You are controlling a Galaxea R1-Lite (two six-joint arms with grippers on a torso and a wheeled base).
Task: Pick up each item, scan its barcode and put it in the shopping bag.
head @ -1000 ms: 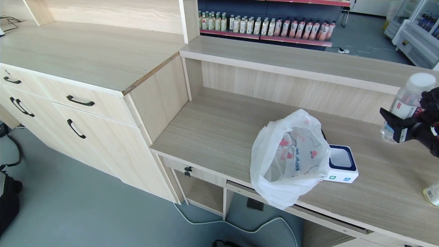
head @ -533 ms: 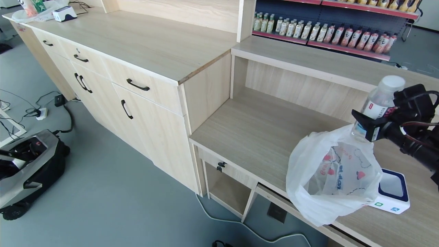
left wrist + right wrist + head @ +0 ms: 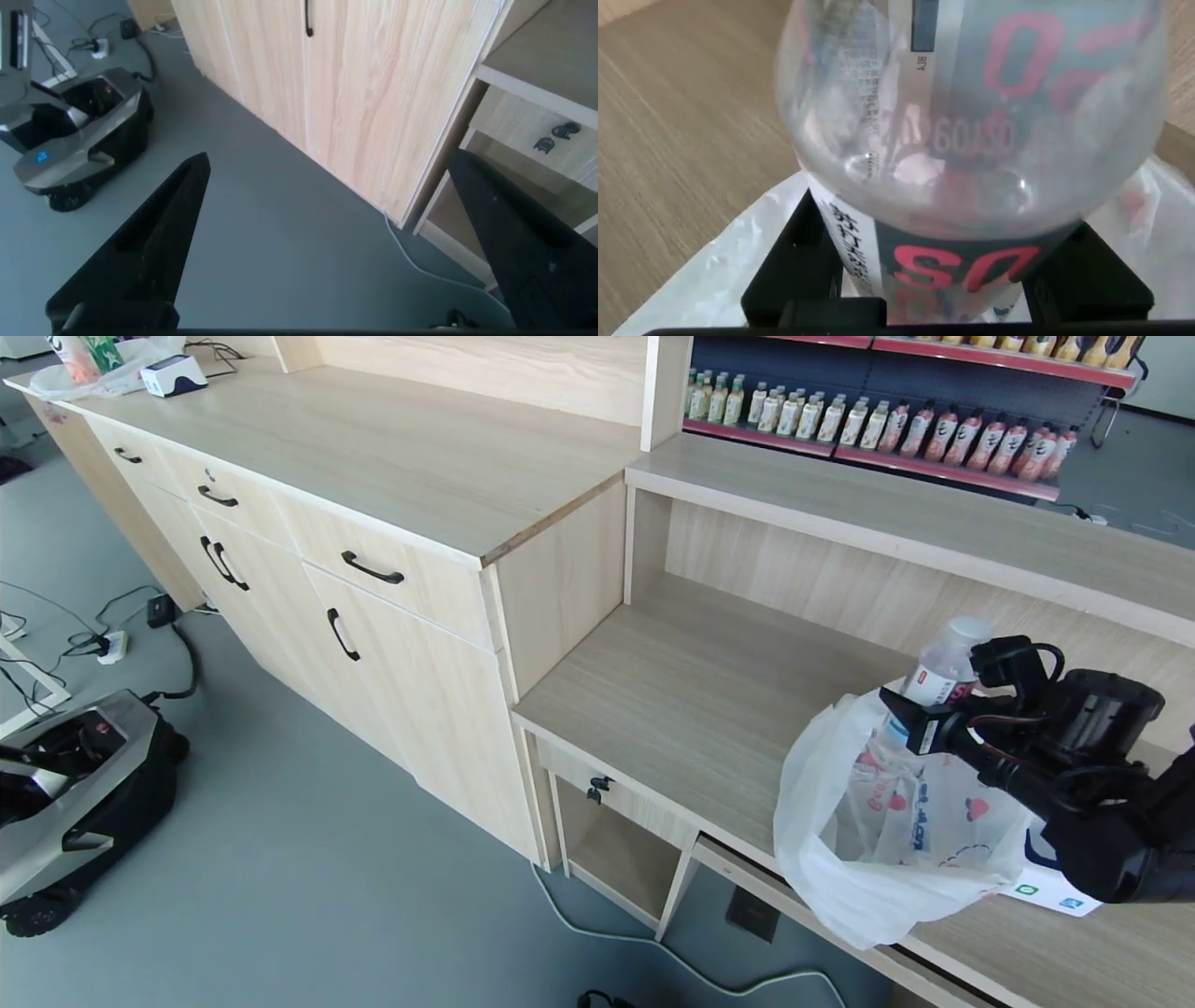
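Bottle point(image 3: 938, 677) of clear plastic, round, with a white cap and a red-and-white label, sits clamped in the right gripper point(image 3: 920, 711), tilted at the mouth of the shopping bag point(image 3: 868, 859). The bag is thin, crinkled white film with red prints, slumped open on the pale wood-grain counter point(image 3: 709, 709). Just beside it, a white scanner point(image 3: 1050, 889) is largely hidden by the black arm point(image 3: 1102, 821). The left gripper point(image 3: 327, 252) hangs over the grey floor point(image 3: 280, 187), fingers spread wide, holding nothing.
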